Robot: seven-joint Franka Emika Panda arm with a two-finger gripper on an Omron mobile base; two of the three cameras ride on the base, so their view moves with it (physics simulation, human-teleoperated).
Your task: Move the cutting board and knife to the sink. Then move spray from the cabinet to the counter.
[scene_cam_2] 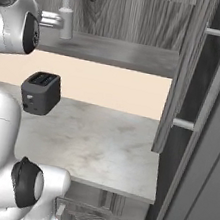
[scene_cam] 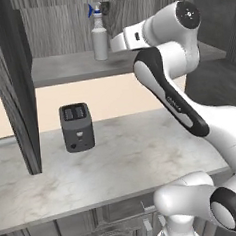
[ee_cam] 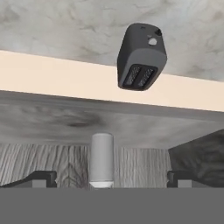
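Note:
The spray (scene_cam: 99,38), a pale grey bottle with a blue trigger, stands upright on the lower shelf of the open cabinet (scene_cam: 66,69). My arm reaches up to it from the right. In the hand view, which is rolled upside down, the spray (ee_cam: 101,157) sits between my fingertips (ee_cam: 41,178), with a wide gap on each side. The gripper (ee_cam: 111,178) is open and holds nothing. From the right the spray (scene_cam_2: 66,19) shows on the cabinet's shelf (scene_cam_2: 121,53). The counter (scene_cam: 118,165) lies below. The cutting board, knife and sink are out of view.
A dark grey toaster (scene_cam: 76,127) stands on the counter (scene_cam_2: 101,141) under the shelf, also seen as the toaster (scene_cam_2: 41,93) (ee_cam: 142,57). Open cabinet doors hang at the left (scene_cam: 12,88) and at the right (scene_cam_2: 189,69).

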